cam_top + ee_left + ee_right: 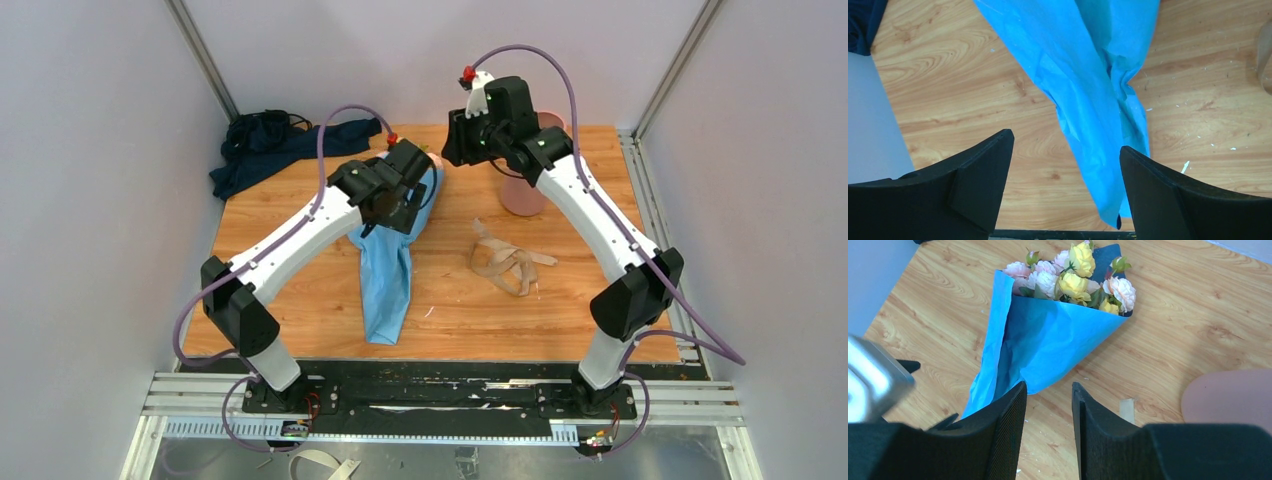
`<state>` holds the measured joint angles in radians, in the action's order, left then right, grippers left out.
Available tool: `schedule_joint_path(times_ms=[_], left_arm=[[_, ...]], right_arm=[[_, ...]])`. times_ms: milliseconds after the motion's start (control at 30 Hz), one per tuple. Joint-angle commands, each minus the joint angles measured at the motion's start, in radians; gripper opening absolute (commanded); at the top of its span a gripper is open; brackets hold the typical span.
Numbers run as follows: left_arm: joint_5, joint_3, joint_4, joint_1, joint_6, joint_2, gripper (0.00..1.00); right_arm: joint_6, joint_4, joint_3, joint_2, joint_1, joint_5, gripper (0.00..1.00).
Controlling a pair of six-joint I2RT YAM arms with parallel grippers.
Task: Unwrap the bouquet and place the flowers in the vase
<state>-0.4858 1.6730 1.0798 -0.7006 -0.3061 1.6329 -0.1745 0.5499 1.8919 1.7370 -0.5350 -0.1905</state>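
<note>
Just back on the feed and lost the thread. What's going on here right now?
The bouquet lies on the table, still in its blue paper, with the flowers showing at the wide end. The ribbon is off and lies loose beside it. The left gripper is open above the paper. The right gripper is open and empty near the blooms. The vase stands behind the right arm.

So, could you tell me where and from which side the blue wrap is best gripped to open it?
Probably the wrap by its loose overlapping left edge, near the flowers, approached from above. It lies flat on the table, ribbon already off, and that edge lifts free there; the narrow tail is crumpled tight.
</note>
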Motion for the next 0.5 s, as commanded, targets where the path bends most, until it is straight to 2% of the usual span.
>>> schedule_joint_path(times_ms=[0, 133, 400, 467], left_arm=[[-0.095, -0.019, 0.033, -0.086, -0.056, 0.042, 0.88], [-0.106, -0.059, 0.034, -0.143, -0.105, 0.085, 0.87], [-0.125, -0.133, 0.032, -0.150, -0.204, 0.126, 0.80], [-0.143, -0.148, 0.031, -0.151, -0.222, 0.129, 0.72]], right_arm=[[0.010, 0.028, 0.022, 0.019, 0.004, -0.030, 0.42], [0.018, 0.064, 0.118, 0.061, 0.018, -0.086, 0.42], [0.029, 0.170, 0.321, 0.183, 0.029, -0.180, 0.42], [0.025, 0.171, 0.321, 0.188, 0.034, -0.200, 0.42]])
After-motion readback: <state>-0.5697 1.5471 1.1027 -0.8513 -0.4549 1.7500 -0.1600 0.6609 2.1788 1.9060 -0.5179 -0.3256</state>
